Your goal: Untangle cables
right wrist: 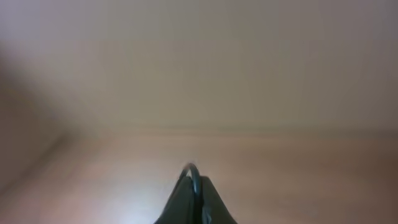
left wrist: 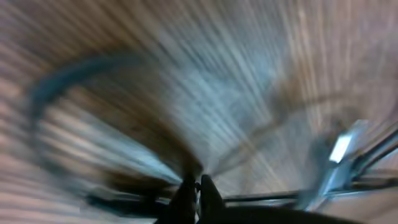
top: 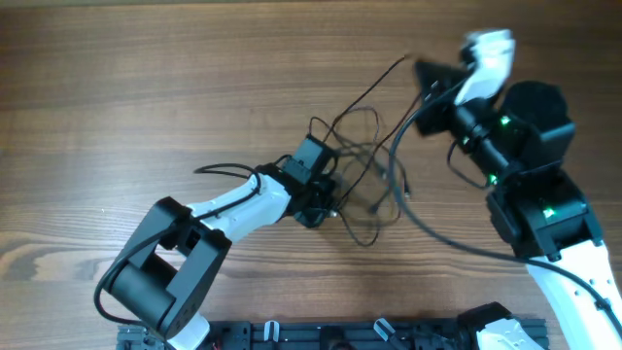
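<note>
The cables (top: 362, 156) are thin black cords in a loose tangle on the wooden table, right of centre. My left gripper (top: 327, 200) is low at the tangle's left edge. In the blurred left wrist view its jaws (left wrist: 198, 186) are pressed together with a thin cord (left wrist: 273, 198) running off beside them. My right gripper (top: 430, 76) is raised above the table at the upper right and shut on a thin black cable. That cable shows as a small loop (right wrist: 193, 169) above the closed jaws (right wrist: 195, 186). One strand (top: 384, 83) stretches up from the tangle toward it.
The thicker black wire of the right arm (top: 428, 219) curves across the table right of the tangle. The left arm's base (top: 160, 272) stands at the lower left. A black rail (top: 340, 335) runs along the front edge.
</note>
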Available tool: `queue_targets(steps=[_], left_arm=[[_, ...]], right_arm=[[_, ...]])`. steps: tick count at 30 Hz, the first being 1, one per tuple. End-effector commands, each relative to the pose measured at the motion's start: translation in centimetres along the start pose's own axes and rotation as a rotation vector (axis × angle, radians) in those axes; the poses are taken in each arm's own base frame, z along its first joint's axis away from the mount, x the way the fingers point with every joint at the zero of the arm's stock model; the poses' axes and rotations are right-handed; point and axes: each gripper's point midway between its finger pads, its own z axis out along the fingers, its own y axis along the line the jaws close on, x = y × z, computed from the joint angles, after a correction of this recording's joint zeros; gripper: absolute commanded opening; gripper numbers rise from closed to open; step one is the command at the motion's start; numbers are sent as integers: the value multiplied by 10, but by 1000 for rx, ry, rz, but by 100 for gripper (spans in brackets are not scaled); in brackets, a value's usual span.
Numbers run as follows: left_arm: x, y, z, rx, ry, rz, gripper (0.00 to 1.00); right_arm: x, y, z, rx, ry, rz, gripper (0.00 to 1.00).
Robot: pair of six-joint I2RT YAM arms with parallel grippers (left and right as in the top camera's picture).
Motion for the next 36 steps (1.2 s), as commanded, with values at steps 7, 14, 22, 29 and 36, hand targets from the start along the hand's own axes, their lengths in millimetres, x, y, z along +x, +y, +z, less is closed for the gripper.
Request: queue_targets(steps=[7,14,22,29,36], left_arm=[[-61,62,-27,-208,-39,46,4],[-91,76,-41,-224,-55,-71,4],[-101,92,-46,-297,-127,-88,4],[-103,87,-45,-269,-147,-179,4],[-103,87,-44,-270,-147,-177,4]], right_arm=[[-138,-132,-72,564,-564,-48,4],[-170,-169,-106,739,-688,-175,4],[-203,-181,-142,973,-823,-378,4],[-125,-186,-36,659,-366,-501,4],[-124,-250,-32,958,-372,-539,4]])
